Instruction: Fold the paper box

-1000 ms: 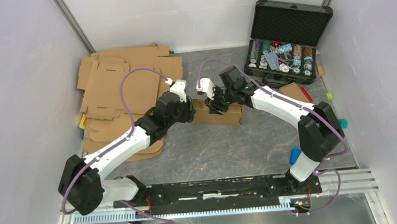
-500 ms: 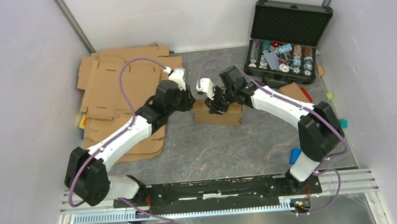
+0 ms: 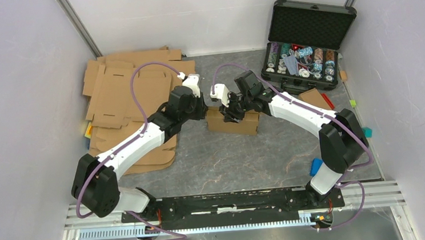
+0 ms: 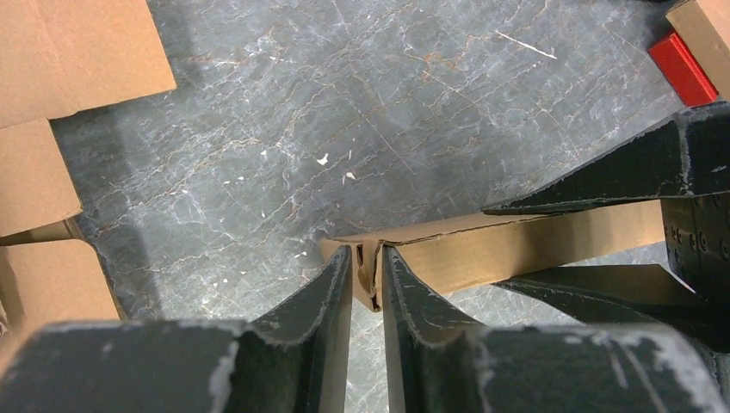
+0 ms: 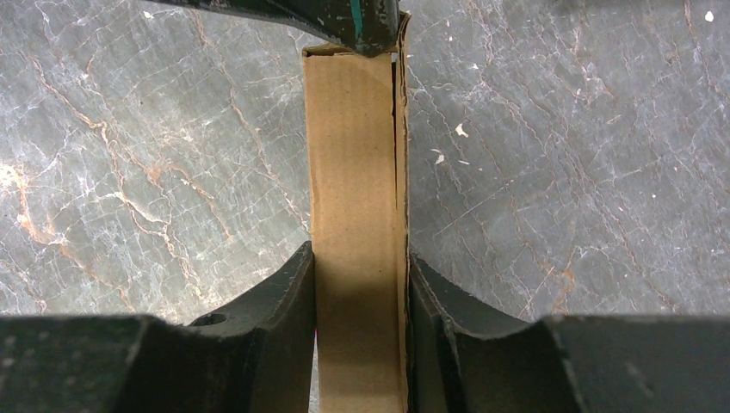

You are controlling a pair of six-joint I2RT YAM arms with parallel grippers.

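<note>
Since a second ago the left arm has swung up and in, and its left gripper (image 4: 368, 275) has narrowed from a wide gape to a slim gap. Its fingers now pinch the thin end edge of the paper box (image 3: 239, 123), with cardboard filling nearly all the space between them. The right gripper (image 5: 359, 284) has not shifted and stays clamped across the narrow body of the box, one finger on each face.

The box has not moved either. It is held above the grey table (image 3: 213, 160), left of the open black poker-chip case (image 3: 312, 26) and nearer the arms than it. With one end and the middle now gripped, the arms look ready to press or tuck the end wall into place, though that is only a judgement.

From above, both wrists cover the contact points, so the box's inside and its flaps cannot be read. The left wrist view does not show whether the pinched edge is one layer or two. The right wrist view cuts the box off below the fingers. The stack of flat blanks (image 3: 133, 92), far left of the case, is partly under the left arm.
</note>
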